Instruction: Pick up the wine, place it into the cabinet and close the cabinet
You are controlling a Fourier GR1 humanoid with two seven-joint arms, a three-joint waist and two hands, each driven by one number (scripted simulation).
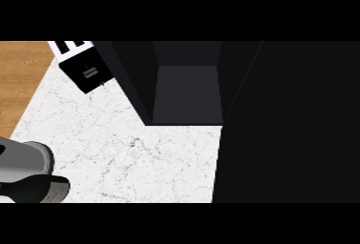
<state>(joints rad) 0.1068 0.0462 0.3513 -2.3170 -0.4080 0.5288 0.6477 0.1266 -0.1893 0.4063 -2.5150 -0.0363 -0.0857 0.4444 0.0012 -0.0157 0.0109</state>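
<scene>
A black cabinet (126, 71) stands at the back of the white marble counter (126, 152). Its middle compartment (187, 93) is open and dark grey inside, with nothing showing in it. No wine bottle shows anywhere. My left forearm (25, 157) comes in at the lower left, and the black left hand (32, 188) lies below it at the view's edge, largely cut off. My right hand is out of view.
A wide black surface (288, 124) fills the whole right side; I cannot tell whether it is the cabinet's door or its side. A small black box with a white label (87, 72) sits at the back left. Wooden floor (21, 76) lies beyond the counter's left edge.
</scene>
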